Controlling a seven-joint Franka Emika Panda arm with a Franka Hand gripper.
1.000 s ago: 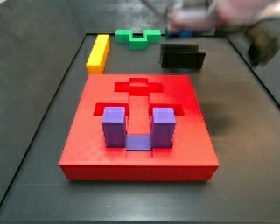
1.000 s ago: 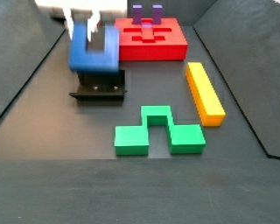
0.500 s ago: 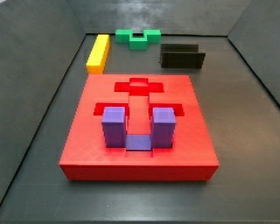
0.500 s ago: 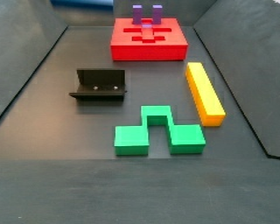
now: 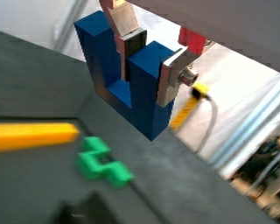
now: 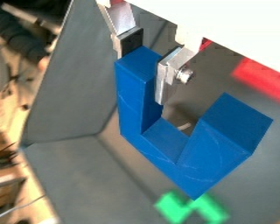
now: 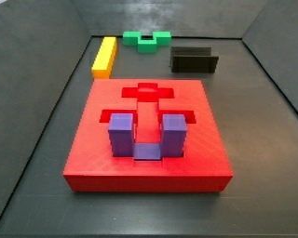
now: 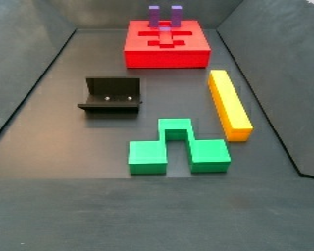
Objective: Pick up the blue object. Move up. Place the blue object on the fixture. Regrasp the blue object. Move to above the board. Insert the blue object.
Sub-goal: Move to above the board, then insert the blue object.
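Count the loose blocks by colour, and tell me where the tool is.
Blue: 1, the blue object, held in the tool, seen only in the wrist views
Purple: 1, purple block on the board
Green: 1, green block
Yellow: 1, yellow bar
Total: 4

Gripper [image 6: 150,54] shows only in both wrist views, high above the bench [image 8: 68,186]; out of frame in both side views. One prong of the U-shaped block [image 6: 178,131] sits between the fingers [image 5: 175,75], its other prong free beside them, its base hanging below them. Far below the fingers in a wrist view lie the stepped block [image 5: 102,161] and, near it, the long bar [image 5: 35,134]. On the bench in a side view: fixture [image 8: 110,95] apart from the board [image 8: 167,47], long bar beside the board's corner, stepped block beyond the bar's far end. A second U-block [image 7: 145,135] stands in the board.
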